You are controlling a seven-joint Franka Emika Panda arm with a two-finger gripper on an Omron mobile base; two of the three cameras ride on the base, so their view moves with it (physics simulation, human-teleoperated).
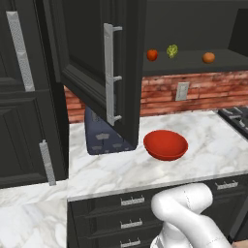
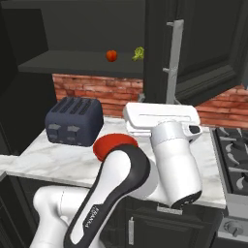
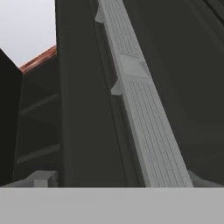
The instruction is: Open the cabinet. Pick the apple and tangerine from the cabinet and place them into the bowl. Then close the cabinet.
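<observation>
Two small fruits, apple (image 1: 152, 54) and tangerine (image 1: 208, 57): likely light, smooth, firm; grasp across middle. Claw released.

The left base view looks from behind and left of the arm, forward and down over the counter (image 1: 208, 150). The right base view looks from behind and right, with the arm close in front. Both share the open cabinet (image 1: 193, 63), its apple (image 1: 152, 54), the bowl (image 1: 165, 144) and the toaster (image 2: 74, 121). The hand view sits very near a door handle (image 3: 135, 96), looking along it.
</observation>
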